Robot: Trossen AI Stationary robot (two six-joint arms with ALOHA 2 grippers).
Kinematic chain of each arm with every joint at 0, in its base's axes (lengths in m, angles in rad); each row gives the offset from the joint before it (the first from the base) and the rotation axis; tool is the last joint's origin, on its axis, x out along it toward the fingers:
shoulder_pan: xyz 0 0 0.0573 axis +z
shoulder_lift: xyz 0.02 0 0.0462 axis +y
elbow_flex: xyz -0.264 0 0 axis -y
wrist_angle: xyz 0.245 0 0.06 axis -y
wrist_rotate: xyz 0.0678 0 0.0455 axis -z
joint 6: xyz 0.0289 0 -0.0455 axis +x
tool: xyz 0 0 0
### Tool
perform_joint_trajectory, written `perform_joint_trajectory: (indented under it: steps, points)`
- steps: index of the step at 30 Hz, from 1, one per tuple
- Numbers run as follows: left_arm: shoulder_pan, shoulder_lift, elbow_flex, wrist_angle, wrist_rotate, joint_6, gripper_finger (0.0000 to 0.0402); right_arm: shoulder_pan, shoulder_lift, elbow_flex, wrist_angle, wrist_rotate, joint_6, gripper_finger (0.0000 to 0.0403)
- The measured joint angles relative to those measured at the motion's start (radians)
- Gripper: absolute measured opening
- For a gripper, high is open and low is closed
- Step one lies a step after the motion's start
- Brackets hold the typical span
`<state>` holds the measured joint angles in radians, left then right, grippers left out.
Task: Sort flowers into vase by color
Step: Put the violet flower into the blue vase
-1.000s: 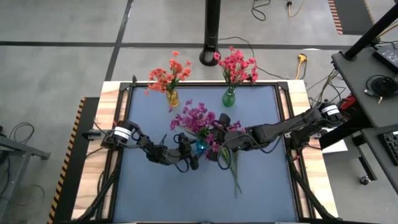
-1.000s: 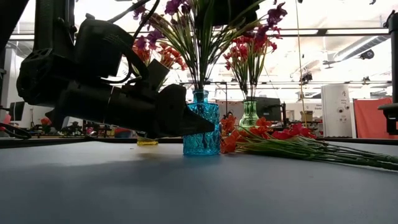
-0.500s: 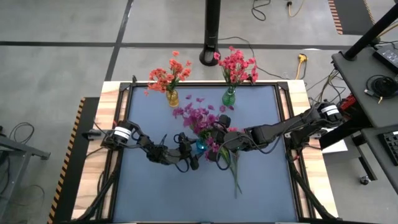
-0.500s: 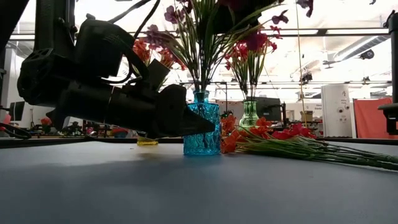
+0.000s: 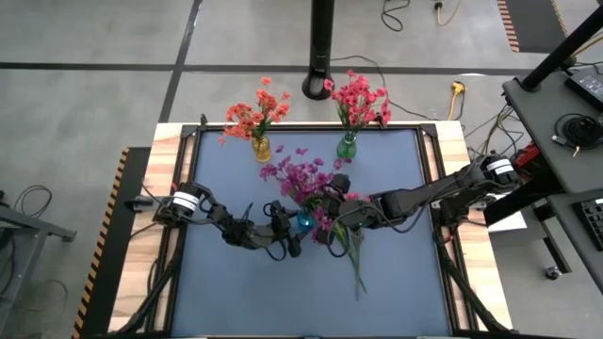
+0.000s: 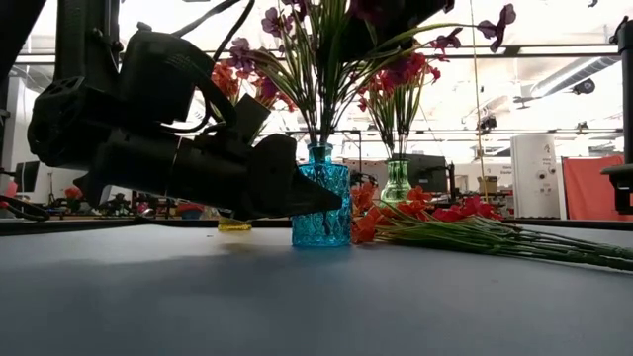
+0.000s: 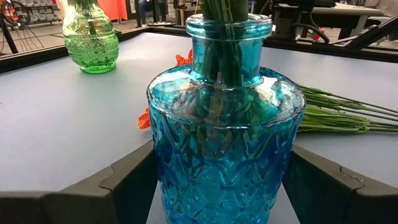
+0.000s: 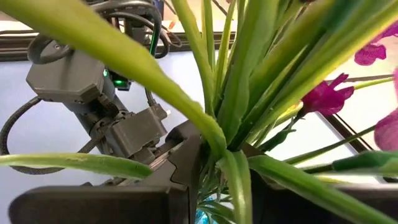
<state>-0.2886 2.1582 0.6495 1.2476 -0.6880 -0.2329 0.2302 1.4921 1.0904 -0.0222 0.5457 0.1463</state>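
Observation:
A blue glass vase [image 7: 224,143] stands on the grey table mat [image 5: 226,282] at mid-table, also in the low view [image 6: 320,203]. A bunch of purple-magenta flowers [image 5: 301,177] stands with its green stems [image 8: 233,118] in the vase's neck. My left gripper [image 7: 221,171] lies low on the mat, part open around the vase's body. My right gripper [image 8: 227,186] is above the vase, shut on the bunch's stems. Orange flowers stand in a yellow vase [image 5: 261,148] and red-pink ones in a green vase [image 5: 347,146]. My left gripper holds the blue vase by its lower body [image 7: 161,180], between the two fingers [image 7: 124,183], one on each side. It comes in level from the table's left. The vase stands upright on the mat. My right gripper holds the purple bunch by its green stems [image 8: 239,174], just above the vase's neck, several stems together between the two fingers [image 8: 180,168]. It comes from the table's right. The stems' lower ends sit inside the vase and the blossoms fan out above.
Loose sprigs with orange and red blossoms [image 5: 353,250] lie on the mat right of the blue vase, stems toward the near edge, and show in the low view [image 6: 465,232]. The green and yellow vases stand by the far edge. A black pole [image 5: 322,47] rises beyond.
The purple bunch stands much as before, and its stems have stayed in the blue vase's neck. The vase and my left gripper have kept still.

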Motion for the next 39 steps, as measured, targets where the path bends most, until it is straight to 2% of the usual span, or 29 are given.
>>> perform_joint_trajectory:
  steps: [39]
  points:
    - [-0.002, 0.001, 0.006, -0.003, 0.003, 0.007, 0.0283, 0.0, 0.074, -0.001, 0.009, -0.004, -0.016, 0.0068]
